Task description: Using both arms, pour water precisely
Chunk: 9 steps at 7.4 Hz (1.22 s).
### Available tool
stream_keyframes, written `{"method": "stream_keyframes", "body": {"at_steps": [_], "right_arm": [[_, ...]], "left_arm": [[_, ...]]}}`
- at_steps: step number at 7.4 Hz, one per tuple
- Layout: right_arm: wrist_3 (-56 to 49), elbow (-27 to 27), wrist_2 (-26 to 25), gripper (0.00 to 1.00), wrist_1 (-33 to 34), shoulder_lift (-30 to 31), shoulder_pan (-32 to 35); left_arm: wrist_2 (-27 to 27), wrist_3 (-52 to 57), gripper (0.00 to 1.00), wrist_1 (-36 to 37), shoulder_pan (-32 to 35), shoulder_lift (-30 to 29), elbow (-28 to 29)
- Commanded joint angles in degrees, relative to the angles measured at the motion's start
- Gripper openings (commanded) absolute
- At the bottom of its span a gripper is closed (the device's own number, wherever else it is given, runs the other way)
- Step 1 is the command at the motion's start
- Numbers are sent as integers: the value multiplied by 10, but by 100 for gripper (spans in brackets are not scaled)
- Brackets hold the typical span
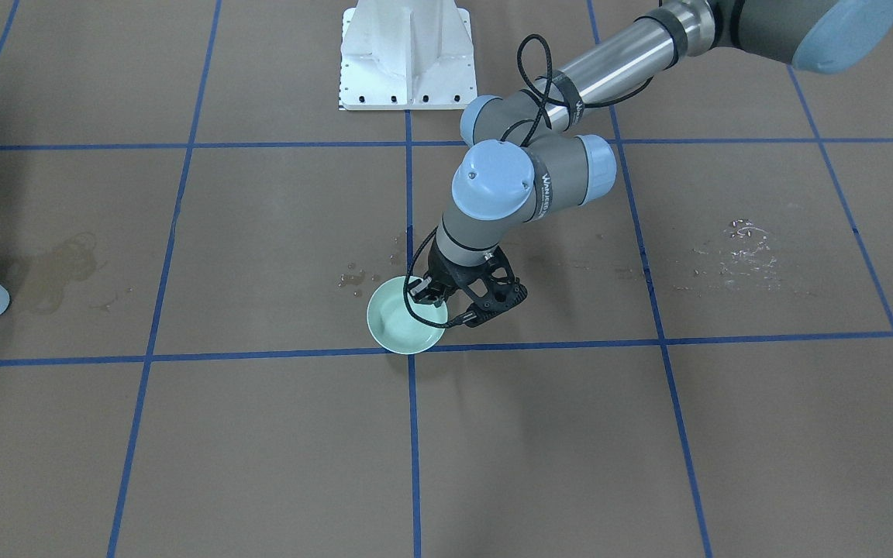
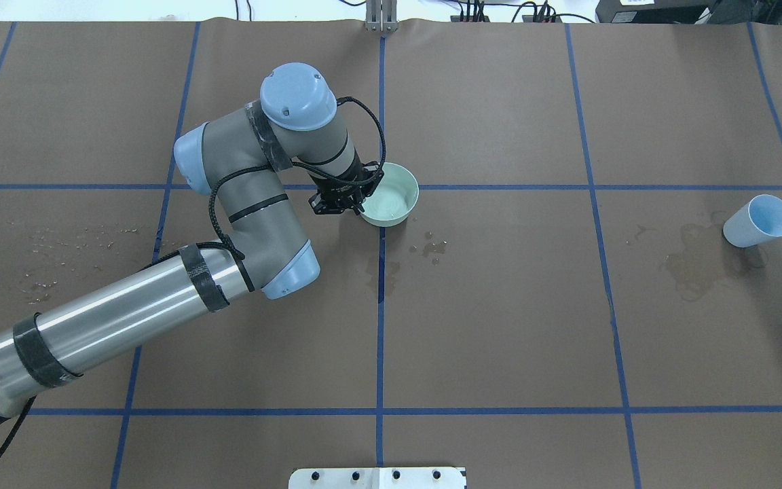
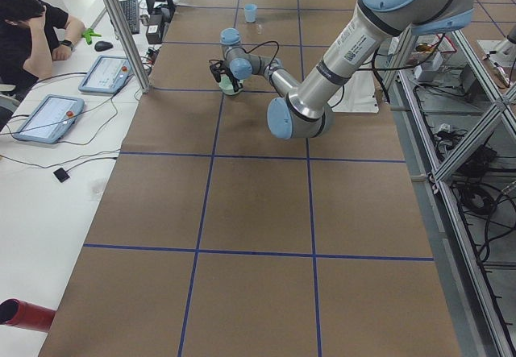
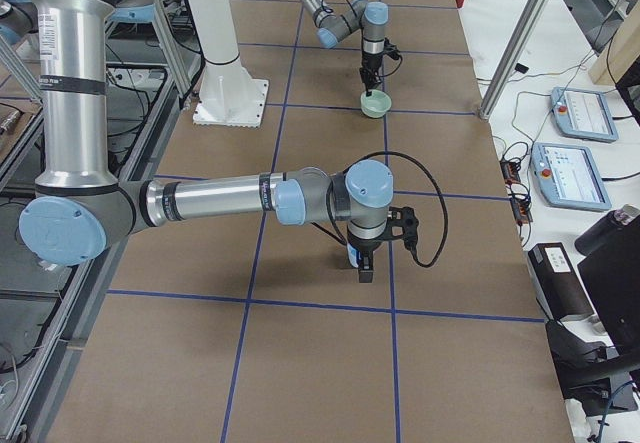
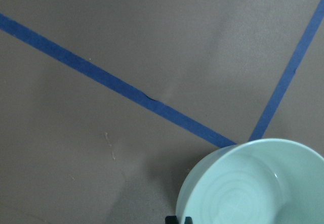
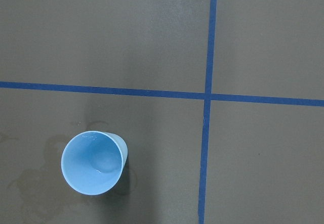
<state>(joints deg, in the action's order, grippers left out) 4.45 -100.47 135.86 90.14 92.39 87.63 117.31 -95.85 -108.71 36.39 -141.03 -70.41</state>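
Observation:
A mint-green bowl [image 2: 394, 197] stands at a crossing of blue tape lines near the table's middle. My left gripper [image 2: 358, 199] reaches down onto its near rim and is shut on that rim; two dark fingertips [image 5: 173, 219] show at the bowl [image 5: 253, 183]. Faint ripples of water [image 5: 238, 196] gleam inside it. A light-blue cup [image 2: 757, 221] stands upright far to my right, with a small glint at its bottom [image 6: 98, 169]. My right gripper [image 4: 365, 273] shows only in the exterior right view, hanging by the cup [image 4: 351, 255]; I cannot tell its state.
Wet patches mark the brown table cover: drops by the bowl [image 2: 432, 248], a stain beside the cup [image 2: 693, 265], splashes on my left [image 1: 741, 248]. The white pedestal [image 1: 408, 54] stands at the robot's edge. A person [image 3: 32, 26] sits at a side desk.

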Motion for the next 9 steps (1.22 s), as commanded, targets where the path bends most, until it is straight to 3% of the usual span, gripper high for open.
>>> {"method": "stream_keyframes", "body": {"at_steps": [1, 3, 4, 5, 6, 7, 8, 9], "right_arm": [[20, -1, 3, 100, 0, -7, 1], [29, -10, -2, 100, 0, -17, 2], [55, -38, -25, 100, -6, 8, 2], [118, -55, -61, 100, -103, 37, -5], [222, -57, -107, 100, -218, 86, -57], [331, -80, -208, 100, -293, 133, -146], [399, -129, -281, 100, -296, 161, -221], [456, -161, -288, 100, -296, 178, -250]], "left_arm": [[-12, 3, 100, 0, 3, 2, -11], [-9, 3, 100, 5, 27, 2, -46], [-9, 3, 100, 10, 42, 2, -56], [-9, 3, 100, 10, 50, 2, -61], [-9, 3, 100, 20, 50, 7, -71], [-9, 3, 100, 42, 50, 8, -85], [-9, 3, 100, 47, 50, 15, -97], [-9, 3, 100, 47, 50, 37, -118]]}}
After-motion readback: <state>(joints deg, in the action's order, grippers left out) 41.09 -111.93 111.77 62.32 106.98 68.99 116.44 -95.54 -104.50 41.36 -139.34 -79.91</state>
